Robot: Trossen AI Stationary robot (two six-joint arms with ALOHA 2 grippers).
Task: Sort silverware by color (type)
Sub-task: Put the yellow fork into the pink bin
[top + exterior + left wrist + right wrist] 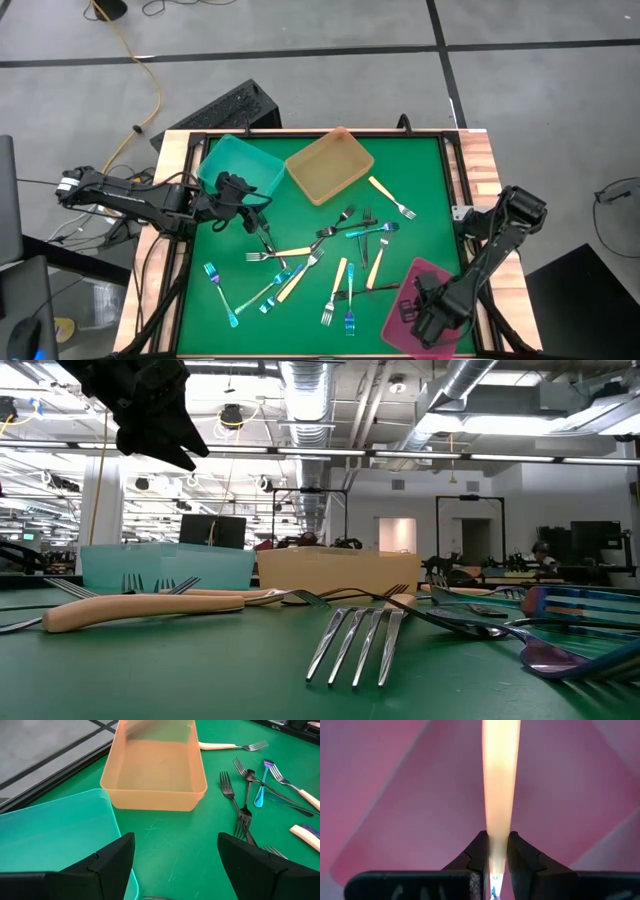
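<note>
Several forks of the silverware (320, 265), blue-teal, dark grey and cream-handled, lie scattered on the green mat. My left gripper (175, 865) hovers open over bare mat beside the teal tray (240, 165), with nothing between its fingers. It also shows high up in the low view (150, 410). My right gripper (418, 310) points down over the pink tray (440, 280) and is shut on a cream-handled utensil (497, 780). In the high view the gripper hides that utensil. My right gripper pinches the cream handle (496, 837) between its two fingers (476, 852), coming from above and pointing down. The handle runs on past the fingertips along their line, over the pink tray floor (395, 795). I cannot tell whether its far end touches the tray.
The amber tray (330, 165) stands at the far middle, next to the teal one. Dark grey forks (240, 795) lie just beyond my left gripper. A wooden rim (480, 160) borders the mat, and a dark box stands beyond the far edge.
</note>
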